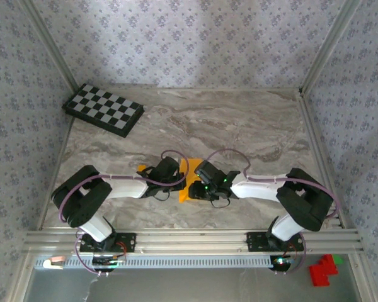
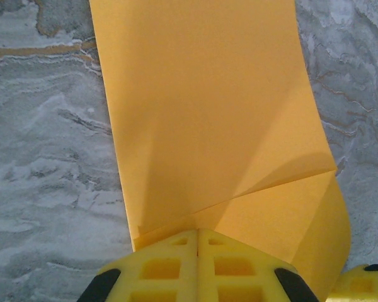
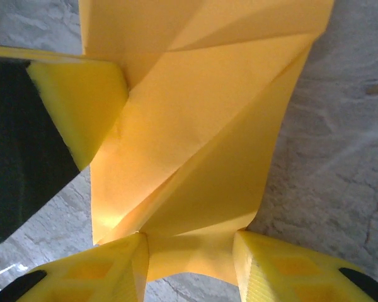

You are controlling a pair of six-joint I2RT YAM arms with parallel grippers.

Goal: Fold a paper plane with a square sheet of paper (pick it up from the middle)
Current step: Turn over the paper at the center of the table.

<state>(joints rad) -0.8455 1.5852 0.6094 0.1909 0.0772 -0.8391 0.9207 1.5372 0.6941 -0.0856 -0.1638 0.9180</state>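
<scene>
Near the middle of the counter's (image 1: 239, 126) front edge, the left hand (image 2: 198, 234) is pinching the paper (image 2: 208, 113), its fingers pressed together on one edge. The right hand (image 3: 189, 251) is standing half spread, with a folded end of the sheet lying between its fingers. Diagonal creases are showing, so folding looks under way. The pointed plane shape and its centre crease are, I judge, not yet made.

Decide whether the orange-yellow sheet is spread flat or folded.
Folded. The square sheet of paper shows diagonal creases and overlapping layers in the right wrist view; a flap edge crosses it in the left wrist view.
</scene>
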